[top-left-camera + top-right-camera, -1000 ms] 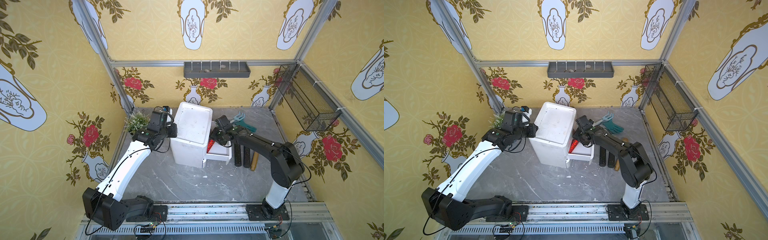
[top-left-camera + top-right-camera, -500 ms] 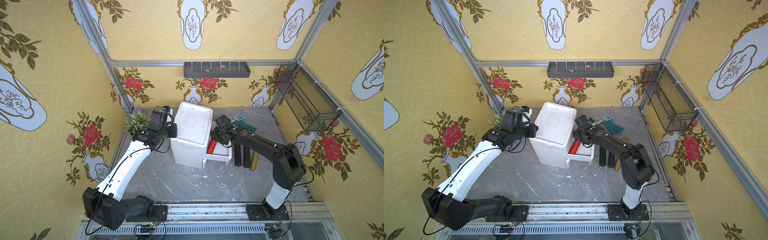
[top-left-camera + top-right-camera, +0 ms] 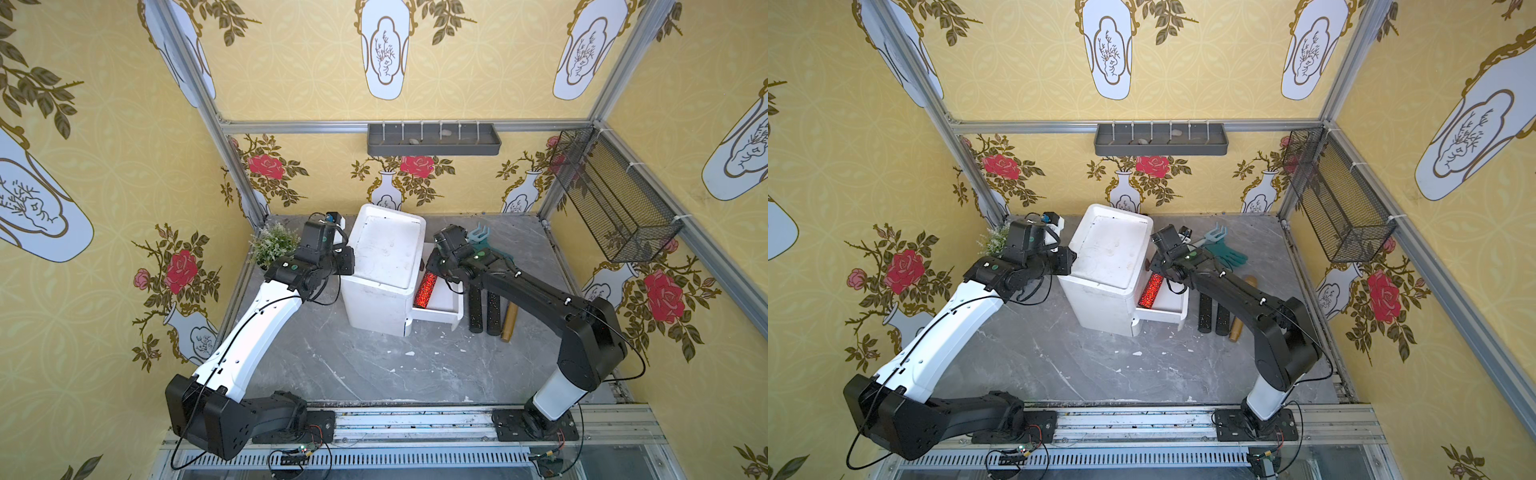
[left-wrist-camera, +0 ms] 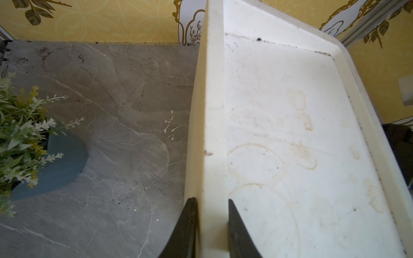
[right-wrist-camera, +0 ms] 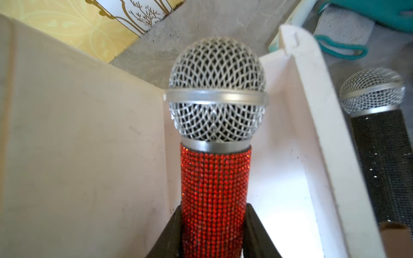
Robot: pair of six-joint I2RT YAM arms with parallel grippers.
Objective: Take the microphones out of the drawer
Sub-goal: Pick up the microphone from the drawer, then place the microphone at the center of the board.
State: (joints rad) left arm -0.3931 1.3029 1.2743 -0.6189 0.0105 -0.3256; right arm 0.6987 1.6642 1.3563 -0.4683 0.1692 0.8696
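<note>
Microphone, one red, pinched by right tool; two black microphones outside; left tool pinches cabinet.

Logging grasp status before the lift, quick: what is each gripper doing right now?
Left gripper: closed on the raised rim of the white plastic drawer cabinet.
Right gripper: closed on the red rhinestone-covered microphone.

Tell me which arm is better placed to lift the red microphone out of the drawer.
Right. The right gripper grips the red microphone by its handle inside the open drawer. The left gripper is clamped on the top rim of the white cabinet, away from the drawer.
</note>
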